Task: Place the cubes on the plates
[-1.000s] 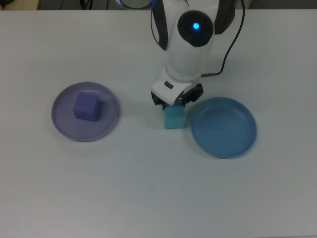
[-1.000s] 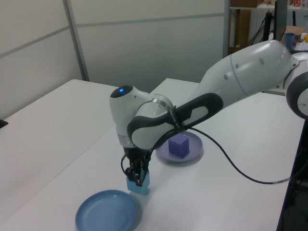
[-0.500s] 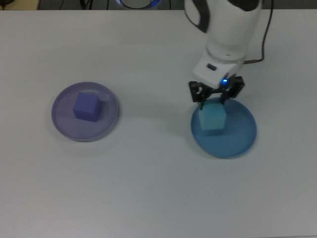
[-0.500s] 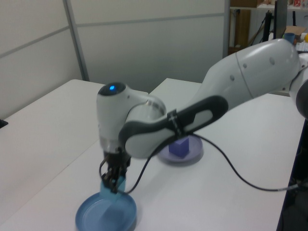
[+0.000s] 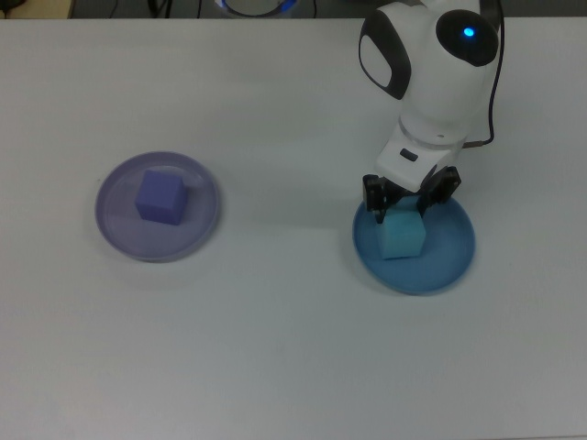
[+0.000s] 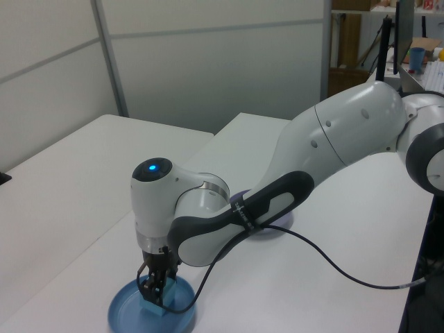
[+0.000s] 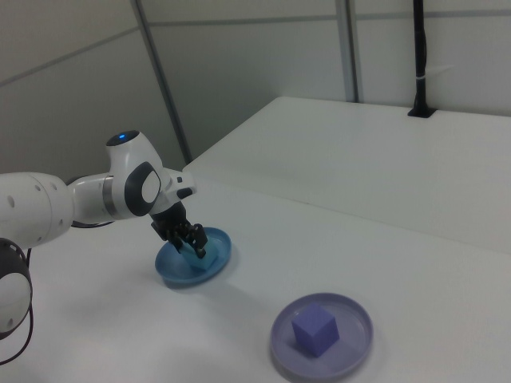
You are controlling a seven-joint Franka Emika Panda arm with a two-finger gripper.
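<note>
Turquoise cube [image 5: 402, 236] is seen in the top view lying inside the blue plate [image 5: 449, 261], toward the top view's left half of the dish. The gripper [image 5: 404, 205] is positioned directly over the cube's far edge, with one dark finger at each upper corner of the cube; the jaws are set about the cube's width apart, but whether the pads press on it or stand just clear cannot be told. The white arm [image 5: 440, 64] is seen rising toward the top edge, a blue light lit on it. Well apart, at the top view's left, the violet cube [image 5: 161, 196] is seen resting within the lavender plate [image 5: 200, 230], on the white table [image 5: 275, 348].

In the left view, the blue plate [image 6: 125, 313] is seen at the near edge of the table, and the gripper [image 6: 154, 291] is lowered into it around the turquoise cube [image 6: 152, 305], which is largely hidden by the fingers. The lavender plate [image 6: 276, 226] is mostly covered by the arm [image 6: 333, 139].

In the right view, the gripper [image 7: 192, 239] is seen low over the blue plate [image 7: 180, 271]; the turquoise cube is partly visible there between the fingers. The violet cube [image 7: 314, 328] is shown sitting upright in the lavender plate [image 7: 351, 351], nearer the camera.
</note>
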